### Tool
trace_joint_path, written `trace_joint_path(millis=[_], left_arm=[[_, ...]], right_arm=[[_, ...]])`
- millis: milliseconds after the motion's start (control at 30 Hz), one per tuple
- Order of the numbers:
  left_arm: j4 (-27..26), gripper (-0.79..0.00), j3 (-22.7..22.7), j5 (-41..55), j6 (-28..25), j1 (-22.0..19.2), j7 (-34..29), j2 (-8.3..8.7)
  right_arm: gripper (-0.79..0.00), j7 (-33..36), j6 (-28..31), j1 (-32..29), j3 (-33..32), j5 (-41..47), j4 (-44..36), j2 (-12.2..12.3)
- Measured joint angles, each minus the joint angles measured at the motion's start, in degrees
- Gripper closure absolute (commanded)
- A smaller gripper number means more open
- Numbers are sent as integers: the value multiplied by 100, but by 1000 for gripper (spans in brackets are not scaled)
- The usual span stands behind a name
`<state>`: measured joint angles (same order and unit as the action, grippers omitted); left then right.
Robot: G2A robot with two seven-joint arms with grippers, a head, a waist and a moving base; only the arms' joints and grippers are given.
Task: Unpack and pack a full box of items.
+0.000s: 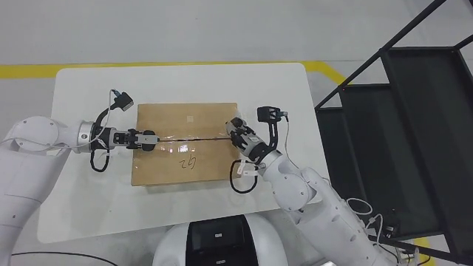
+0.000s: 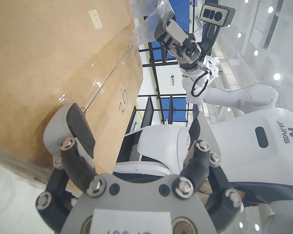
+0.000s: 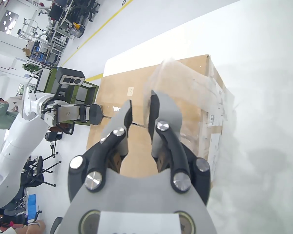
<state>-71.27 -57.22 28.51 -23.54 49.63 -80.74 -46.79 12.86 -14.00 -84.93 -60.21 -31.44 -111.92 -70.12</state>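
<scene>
A closed cardboard box (image 1: pixel 185 125) lies flat in the middle of the white table; its top seam (image 2: pixel 107 76) runs between the two grippers. My left gripper (image 1: pixel 148 139) is at the box's left edge, open, with one pad (image 2: pixel 79 125) resting on the box top (image 2: pixel 51 37) at the seam's end and the other finger up in the air above the box top. My right gripper (image 3: pixel 140 113) is at the box's right edge (image 1: pixel 238 129), closing on a strip of clear tape (image 3: pixel 175 79) that stands lifted off the box (image 3: pixel 117 93). The tape (image 2: pixel 149 8) curls up from the seam.
Bare white table (image 1: pixel 89 192) surrounds the box on all sides. A black metal stair frame (image 1: pixel 399 118) stands off the table's right side. Labels (image 3: pixel 216 120) cover the box's right end face.
</scene>
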Motion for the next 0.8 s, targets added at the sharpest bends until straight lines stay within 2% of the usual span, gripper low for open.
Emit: trace_joint_path(millis=[433,800], left_arm=[[0,-785,0,0,0,0,0,0],[0,-785,0,0,0,0,0,0]], right_arm=[[0,29,151,-125,215,-548,-131,-22],[0,429,115,445,748,-540,455,-178]])
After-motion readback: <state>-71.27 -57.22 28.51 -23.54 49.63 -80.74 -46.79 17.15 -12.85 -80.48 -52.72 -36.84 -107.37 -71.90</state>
